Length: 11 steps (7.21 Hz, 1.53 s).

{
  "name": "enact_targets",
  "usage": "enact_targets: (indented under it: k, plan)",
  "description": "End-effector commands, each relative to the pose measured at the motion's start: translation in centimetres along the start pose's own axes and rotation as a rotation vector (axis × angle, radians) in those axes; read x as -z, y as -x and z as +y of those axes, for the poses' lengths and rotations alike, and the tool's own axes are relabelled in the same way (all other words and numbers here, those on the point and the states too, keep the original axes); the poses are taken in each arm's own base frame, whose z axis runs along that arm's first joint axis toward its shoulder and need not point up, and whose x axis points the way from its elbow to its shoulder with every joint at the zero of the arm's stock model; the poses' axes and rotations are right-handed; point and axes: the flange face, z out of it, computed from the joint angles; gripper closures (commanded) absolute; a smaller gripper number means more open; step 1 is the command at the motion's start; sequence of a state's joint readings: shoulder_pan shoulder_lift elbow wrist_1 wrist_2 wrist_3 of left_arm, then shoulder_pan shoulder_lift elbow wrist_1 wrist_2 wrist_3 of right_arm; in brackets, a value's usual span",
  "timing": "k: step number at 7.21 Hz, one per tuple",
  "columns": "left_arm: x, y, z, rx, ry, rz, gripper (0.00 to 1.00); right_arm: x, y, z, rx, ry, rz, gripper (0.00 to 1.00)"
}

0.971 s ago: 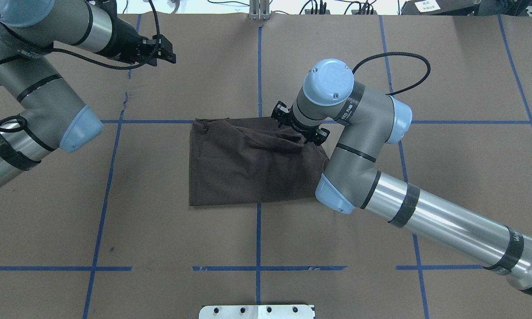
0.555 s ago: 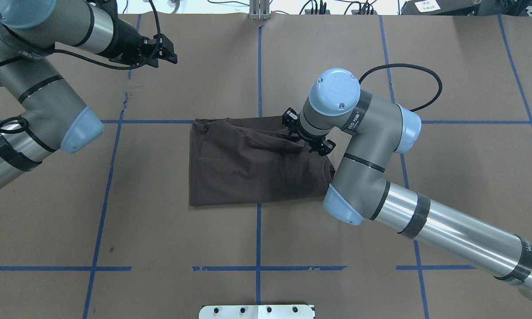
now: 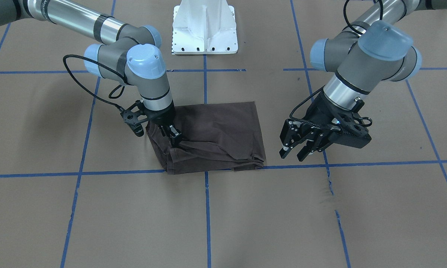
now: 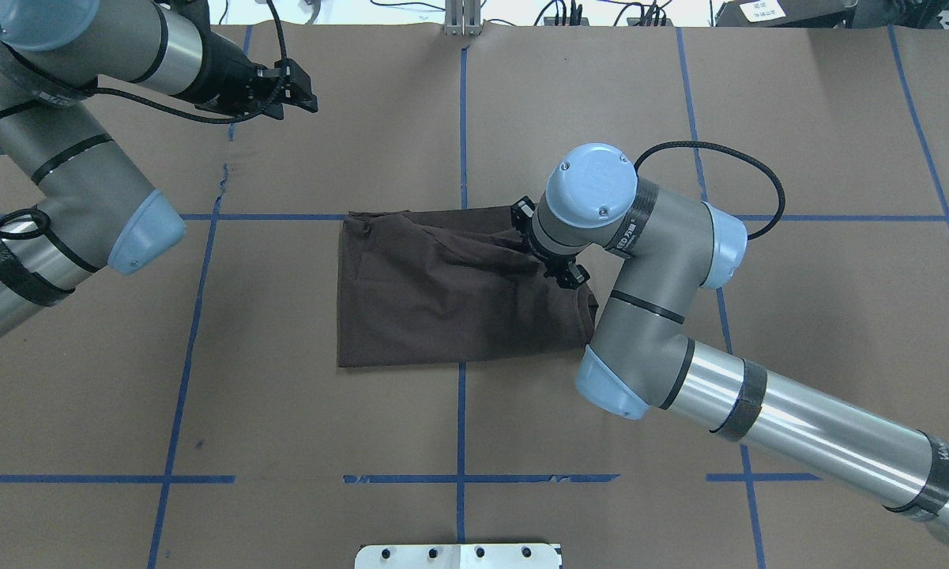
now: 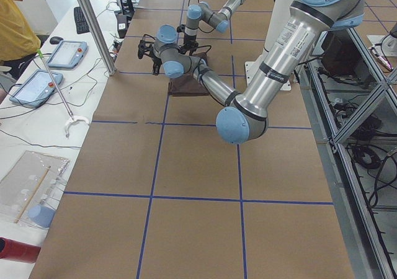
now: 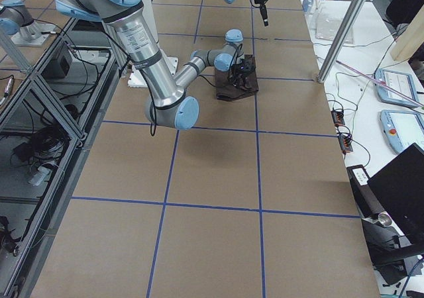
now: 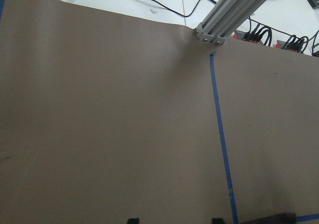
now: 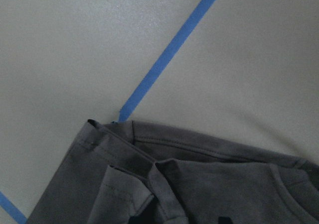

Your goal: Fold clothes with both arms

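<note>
The clothes are one dark brown T-shirt (image 4: 434, 300), lying folded into a rough rectangle on the brown paper at the table's middle. Its far edge is rumpled into ridges (image 3: 223, 158). My right gripper (image 3: 175, 138) points down at the shirt's far right corner and is closing on a fold of the cloth. The right wrist view shows hemmed layers of the shirt (image 8: 199, 184) bunched between the finger tips. My left gripper (image 3: 292, 154) hovers open and holds nothing, off to the shirt's left over bare paper. The left wrist view shows paper, tape, an aluminium post and cables.
Blue tape lines (image 4: 462, 142) cross the paper in a grid. The white pedestal base (image 3: 204, 26) stands at the robot's edge and an aluminium post (image 4: 462, 16) at the far edge. A side bench holds tablets (image 5: 68, 53), with a person's yellow sleeve (image 5: 12, 18) beside it.
My right arm has shifted to the right and slightly nearer the robot. The left arm has stayed put.
</note>
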State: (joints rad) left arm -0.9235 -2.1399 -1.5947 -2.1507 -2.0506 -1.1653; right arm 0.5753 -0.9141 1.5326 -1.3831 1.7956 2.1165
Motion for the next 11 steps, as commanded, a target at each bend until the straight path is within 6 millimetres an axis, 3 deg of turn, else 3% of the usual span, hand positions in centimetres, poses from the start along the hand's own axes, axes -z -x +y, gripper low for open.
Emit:
enact_targets:
  k: [1, 5, 6, 7, 8, 10, 11]
  plan:
    - [0.0, 0.1, 0.0, -0.001, -0.001, -0.001, 0.42, -0.1, -0.1, 0.9, -0.021, 0.009, 0.0, 0.41]
    - [-0.1, 0.1, 0.1, 0.005, -0.002, -0.002, 0.42, -0.7, -0.2, 0.7, -0.021, -0.013, -0.003, 0.48]
    - [-0.1, 0.1, 0.1, 0.005, -0.002, -0.002, 0.42, -0.7, -0.2, 0.7, -0.021, -0.013, -0.003, 0.56]
    - [0.0, 0.0, 0.1, 0.004, -0.003, -0.001, 0.42, -0.7, -0.2, 0.6, -0.016, -0.014, -0.002, 0.9]
    - [0.0, 0.0, 0.1, 0.005, -0.002, -0.002, 0.42, -0.7, -0.2, 0.7, -0.001, -0.012, -0.002, 1.0]
    - [0.2, 0.2, 0.3, 0.006, -0.003, -0.001, 0.42, 0.1, 0.7, 0.5, 0.007, -0.01, -0.019, 1.0]
    - [0.5, 0.1, 0.4, 0.006, -0.004, 0.002, 0.42, 1.0, 1.7, -0.7, 0.02, -0.02, -0.035, 1.0]
